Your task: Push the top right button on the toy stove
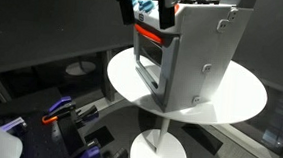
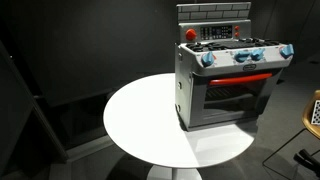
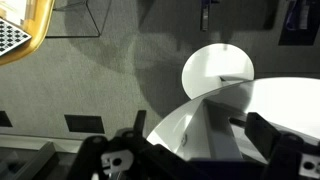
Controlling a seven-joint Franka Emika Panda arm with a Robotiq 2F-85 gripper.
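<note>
— Wrist view has the pincer (image 3: 200,156) spread wide, with a dark finger (image 3: 112,160) at each side and nothing held between them. In an exterior view the pincer (image 1: 143,11) hangs just above the stove (image 1: 198,53), over its front top edge.

— And the stove?

— It stands upright on the table (image 2: 140,120). The panel (image 2: 222,33) stands along the stove's top, behind the knobs (image 2: 240,55). The buttons on it are too small to tell apart, and the pincer is out of that shot.

— So how should the press go?

— Probably best to bring the jaws together first, so that one blunt tip meets the button instead of straddling it. Then the pincer should line up in front of the right end of the stove's panel, move straight toward the back and press lightly.

— Why lightly?

— The stove looks like a hollow, light grey plastic box. The tabletop under it is round, white and smooth, so a hard shove could slide or tip the stove. The knobs are small, round and blue, the door (image 2: 232,100) is dark and windowed, and a red-orange band (image 2: 240,78) runs above it.
</note>
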